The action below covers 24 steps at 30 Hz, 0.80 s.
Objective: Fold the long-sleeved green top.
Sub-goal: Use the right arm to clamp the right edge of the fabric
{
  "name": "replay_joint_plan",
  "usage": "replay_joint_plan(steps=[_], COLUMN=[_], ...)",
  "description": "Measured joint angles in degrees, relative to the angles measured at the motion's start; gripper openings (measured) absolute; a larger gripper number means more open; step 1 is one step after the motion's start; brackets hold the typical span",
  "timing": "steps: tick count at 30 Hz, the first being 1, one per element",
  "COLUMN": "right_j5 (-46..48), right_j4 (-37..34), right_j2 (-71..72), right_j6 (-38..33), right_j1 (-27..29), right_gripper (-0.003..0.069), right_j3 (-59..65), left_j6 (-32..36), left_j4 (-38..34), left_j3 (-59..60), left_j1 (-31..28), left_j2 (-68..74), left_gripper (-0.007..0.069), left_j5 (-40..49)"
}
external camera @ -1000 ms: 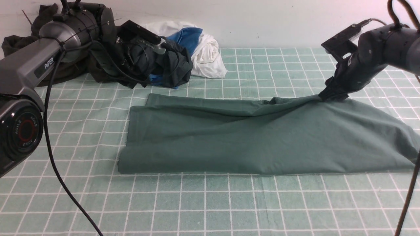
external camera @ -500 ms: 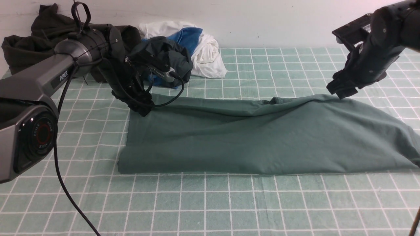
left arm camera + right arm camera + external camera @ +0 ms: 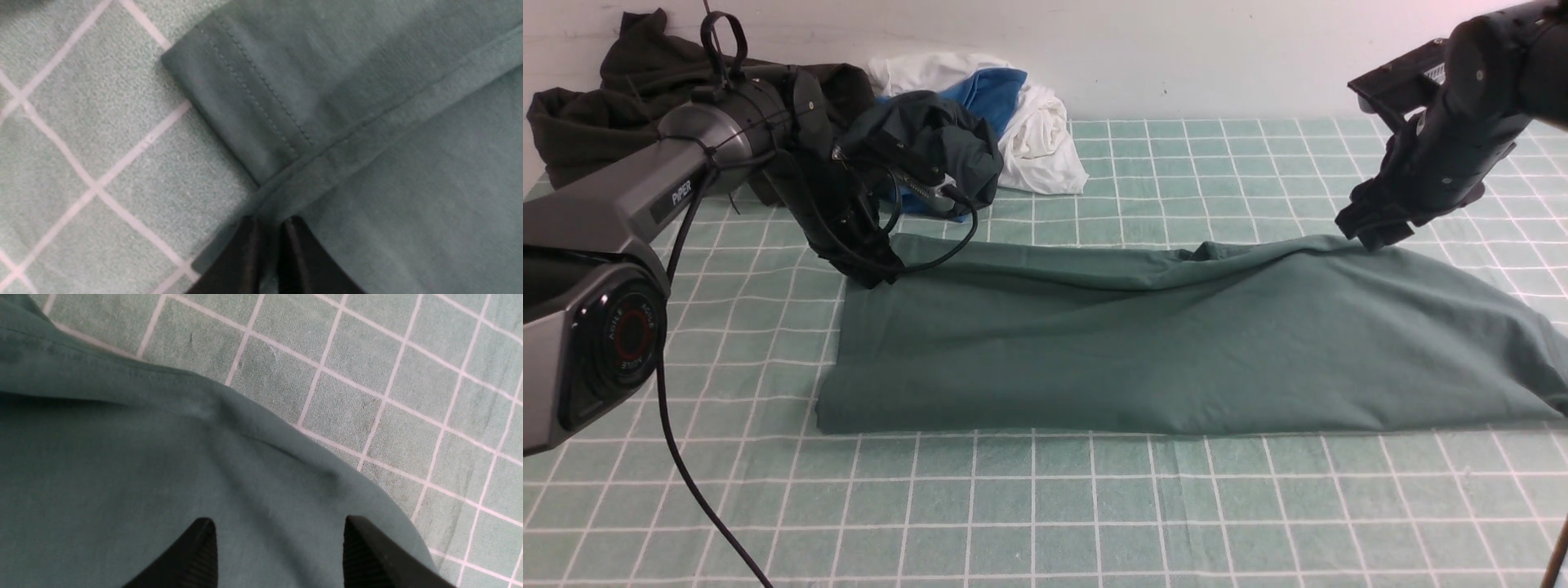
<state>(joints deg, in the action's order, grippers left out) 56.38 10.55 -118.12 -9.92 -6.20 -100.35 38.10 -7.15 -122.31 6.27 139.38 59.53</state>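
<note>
I see a checked cloth (image 3: pixel 1094 506) covering the surface, dark garments (image 3: pixel 580 122) heaped far left, and a white-and-blue bundle (image 3: pixel 1037 131) beside them.

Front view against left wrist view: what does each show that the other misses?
Only the front view shows the whole green long-sleeved top laid as a long band, the right gripper at its far edge, and the clothes pile behind. Only the left wrist view shows a double-stitched hem and fabric nipped between the fingers. Both show the left gripper shut on the top's corner, over the checked cloth.
</note>
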Motion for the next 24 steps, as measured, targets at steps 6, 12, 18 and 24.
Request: replay_joint_plan(steps=[6, 12, 18, 24], right_j5=[0.59, 0.65, 2.2, 8.66], right_j4=[0.0, -0.06, -0.05, -4.29], right_j2=[0.0, 0.0, 0.0, -0.1], right_j6=[-0.04, 1.36, 4.88, 6.39], right_j1=[0.0, 0.46, 3.92, 10.86], right_gripper=[0.0393, 0.0393, 0.0393, 0.0393], right_j3=[0.0, 0.0, 0.0, 0.24], left_j6=[0.0, -0.83, -2.63, -5.13], left_j4=[0.15, -1.89, -4.97, -5.33], left_j3=[-0.76, -6.57, -6.87, -6.87], left_j1=[-0.07, -0.07, -0.07, -0.2], left_j2=[-1.4, -2.85, -1.12, 1.94], left_gripper=[0.0, -0.0001, -0.0001, 0.0083], left_j5=[0.31, -2.18, -6.22, -7.15])
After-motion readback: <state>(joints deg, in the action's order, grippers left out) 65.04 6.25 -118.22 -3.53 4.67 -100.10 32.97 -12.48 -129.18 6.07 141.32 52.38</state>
